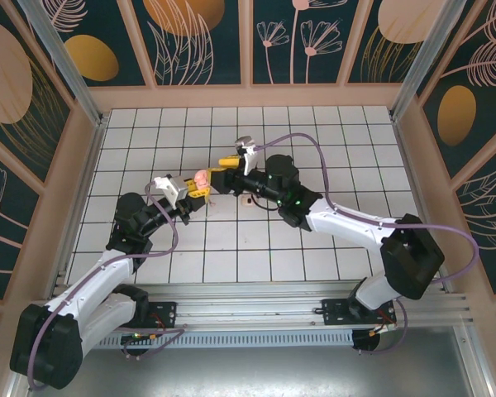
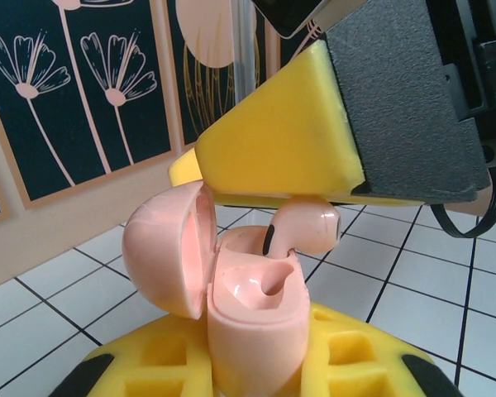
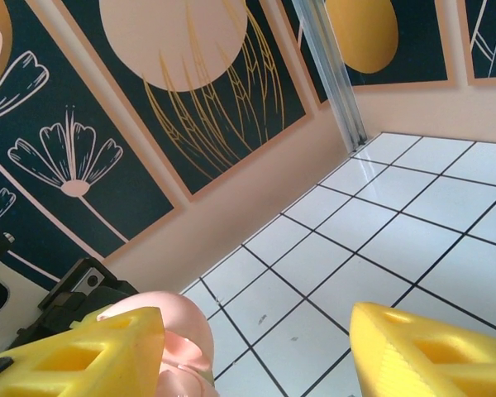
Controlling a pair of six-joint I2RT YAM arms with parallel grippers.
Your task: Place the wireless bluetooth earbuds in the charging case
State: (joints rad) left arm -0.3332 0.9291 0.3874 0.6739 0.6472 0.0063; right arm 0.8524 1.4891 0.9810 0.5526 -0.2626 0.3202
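A: Quick, biggest first. Setup?
B: White tiled tabletop (image 1: 314,132), with both arms meeting above its middle. Left arm (image 1: 107,273) comes in from the left, right arm (image 1: 347,219) from the right.
A: Tools?
B: Left tool (image 2: 256,368) is clamped tight on the case (image 2: 252,318), gripping its lower half. The lid (image 2: 161,248) is swung open. Right tool (image 3: 256,356) stands about half open with nothing between its fingers. One yellow finger (image 2: 281,157) sits just over the case.
A: Where's the earbud?
B: Earbud (image 2: 307,227) is at the case's mouth, tilted. Its stem end points down toward a well and its head sticks out, touching the underside of that finger. Not seated, I'd say. The near well looks empty. Can't tell whether the far one holds a second bud.
A: How to do this step well?
B: My call: press gently with the flat of the finger, straight down along the well, so the bud rights itself and drops in. The left tool should hold the case level and firm. A sideways push could flick the bud out or knock the lid shut.
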